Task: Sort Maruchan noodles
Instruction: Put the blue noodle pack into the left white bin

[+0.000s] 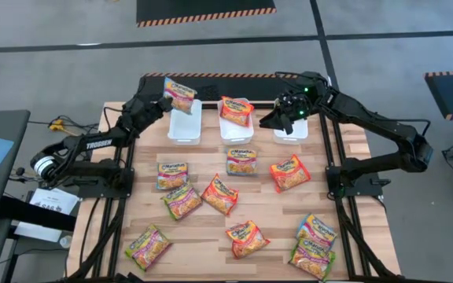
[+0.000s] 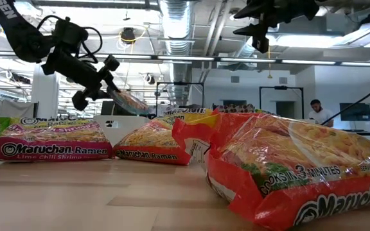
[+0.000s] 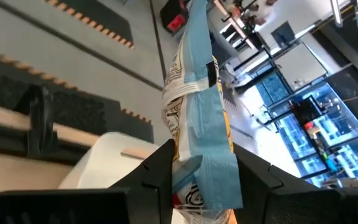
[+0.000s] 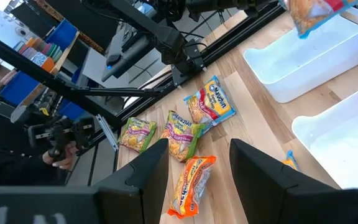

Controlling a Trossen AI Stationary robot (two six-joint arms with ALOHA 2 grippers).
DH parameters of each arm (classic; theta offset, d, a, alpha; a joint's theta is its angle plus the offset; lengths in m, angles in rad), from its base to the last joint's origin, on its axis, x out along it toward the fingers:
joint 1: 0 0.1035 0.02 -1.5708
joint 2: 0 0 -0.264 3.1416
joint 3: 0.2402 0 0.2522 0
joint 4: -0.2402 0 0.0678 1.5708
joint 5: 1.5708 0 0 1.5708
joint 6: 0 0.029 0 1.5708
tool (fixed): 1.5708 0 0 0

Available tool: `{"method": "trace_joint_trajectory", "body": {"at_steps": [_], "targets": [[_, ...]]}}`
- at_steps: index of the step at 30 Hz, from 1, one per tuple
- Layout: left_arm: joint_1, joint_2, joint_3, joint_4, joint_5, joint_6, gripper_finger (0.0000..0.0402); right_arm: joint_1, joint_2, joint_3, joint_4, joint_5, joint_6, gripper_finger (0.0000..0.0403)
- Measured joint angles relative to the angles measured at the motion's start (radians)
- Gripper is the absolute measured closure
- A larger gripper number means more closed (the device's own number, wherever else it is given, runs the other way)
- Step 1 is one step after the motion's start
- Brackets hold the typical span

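Gripping a blue-edged noodle packet (image 3: 199,118) edge-on — its front hidden — left gripper (image 3: 201,171); right gripper (image 4: 197,155) gapes empty

Yellow-blue Maruchan noodles packet (image 1: 180,94) hangs tilted; others (image 1: 219,194) lie scattered

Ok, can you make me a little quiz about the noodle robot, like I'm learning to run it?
1. True or false: the right hand is holding a noodle packet.
2. Which colour is the packet in the middle bin? A blue, B orange-red, C green.
3. Fill the gap: the left hand holds a blue packet above the ___ bin.

Key
1: false, it is open and empty.
2: B.
3: left, meaning the left bin.
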Motion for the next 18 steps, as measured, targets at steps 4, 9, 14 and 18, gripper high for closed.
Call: {"method": "trace_joint_trajectory", "body": {"at_steps": [4, 9, 14, 18], "targets": [[0.0, 0.0, 0.0, -0.01, -0.002, -0.043, 0.0296, 0.0, 0.0, 0.0, 0.0, 0.0, 0.0, 0.0207], [0.0, 0.0, 0.0, -0.033, -0.004, -0.106, 0.0296, 0.0, 0.0, 0.0, 0.0, 0.0, 0.0, 0.0207], [0.0, 0.0, 0.0, -0.052, -0.006, -0.108, 0.0301, 0.0, 0.0, 0.0, 0.0, 0.0, 0.016, 0.0207], [0.0, 0.0, 0.0, -0.056, -0.005, -0.117, 0.03, 0.0, 0.0, 0.0, 0.0, 0.001, 0.024, 0.0207]]}}
